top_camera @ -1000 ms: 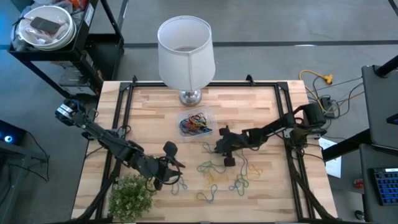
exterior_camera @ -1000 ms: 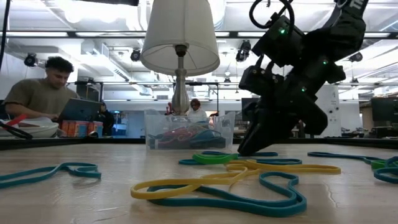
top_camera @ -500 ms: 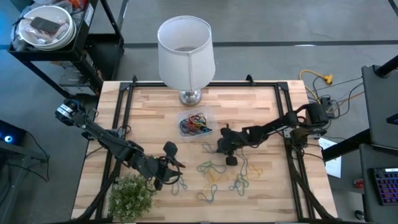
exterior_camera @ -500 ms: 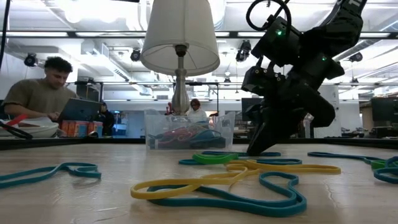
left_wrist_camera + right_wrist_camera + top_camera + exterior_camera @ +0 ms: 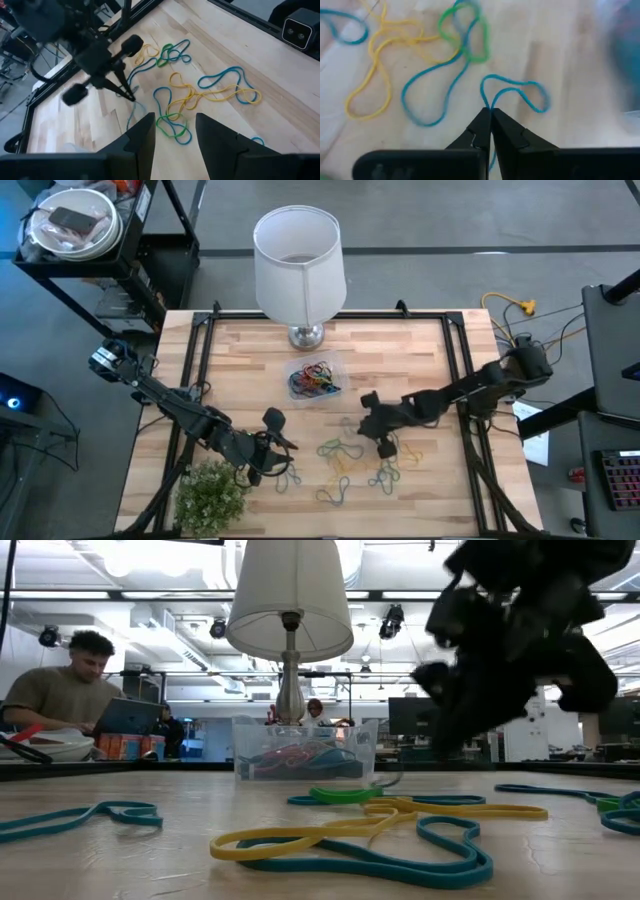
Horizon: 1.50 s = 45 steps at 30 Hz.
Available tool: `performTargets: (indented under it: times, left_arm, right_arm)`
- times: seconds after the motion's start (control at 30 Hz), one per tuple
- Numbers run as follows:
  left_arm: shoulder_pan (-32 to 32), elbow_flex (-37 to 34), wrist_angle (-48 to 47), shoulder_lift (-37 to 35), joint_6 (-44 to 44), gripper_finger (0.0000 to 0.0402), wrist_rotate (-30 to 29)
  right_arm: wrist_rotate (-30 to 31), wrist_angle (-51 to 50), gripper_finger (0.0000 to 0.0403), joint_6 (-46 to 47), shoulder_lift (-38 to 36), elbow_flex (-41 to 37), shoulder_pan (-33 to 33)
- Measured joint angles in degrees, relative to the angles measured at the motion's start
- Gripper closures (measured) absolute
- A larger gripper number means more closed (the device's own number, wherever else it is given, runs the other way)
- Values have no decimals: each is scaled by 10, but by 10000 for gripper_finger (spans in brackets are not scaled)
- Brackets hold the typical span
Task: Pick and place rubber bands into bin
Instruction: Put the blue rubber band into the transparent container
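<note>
Two arms work over the wooden table [image 5: 420, 350]. At the left, the left gripper [image 5: 281, 442] waits high over the near left part of the table, just beside a small green plant [image 5: 212, 493], with its fingers [image 5: 141, 142] spread apart and nothing between them. Farther back, near the middle, stands a white lamp [image 5: 298, 265], and just in front of its base sits the bin [image 5: 316, 379], a clear tub already holding a tangle of dark, red and yellow bands. To the right of the left gripper, loose rubber bands [image 5: 345, 460] in blue, yellow and green lie scattered across the near middle of the table, well apart from the bin. Above their right side the right gripper [image 5: 490, 118] reaches in from the right edge, its fingertips pinched tight on a thin blue rubber band [image 5: 515, 95], whose loop trails onto the wood just beyond the tips. In the low view a person [image 5: 62, 690] sits at a laptop behind the table's far left.
</note>
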Motion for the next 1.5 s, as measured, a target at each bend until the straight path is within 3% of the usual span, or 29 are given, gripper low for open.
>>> performTargets:
  times: [0.37,0.5,0.67,0.93,1.07,1.27,1.5]
  left_arm:
    - [0,0,2,0,0,276,0]
    - [0,-1,3,0,0,276,0]
    - [0,-1,3,0,1,276,0]
    - [0,-1,3,0,1,276,0]
    - [0,-1,2,0,1,276,0]
    - [0,-3,1,0,1,276,0]
    - [0,-3,2,0,1,276,0]
  right_arm:
    - [200,24,395,-86,-101,-3,72]
    - [236,67,395,-138,-112,-3,73]
    - [237,137,395,-207,-111,-2,60]
    - [230,188,395,-236,-110,1,-7]
    - [184,206,395,-237,-98,2,-55]
    - [108,243,395,-237,-49,26,-117]
    - [93,241,394,-234,39,83,-163]
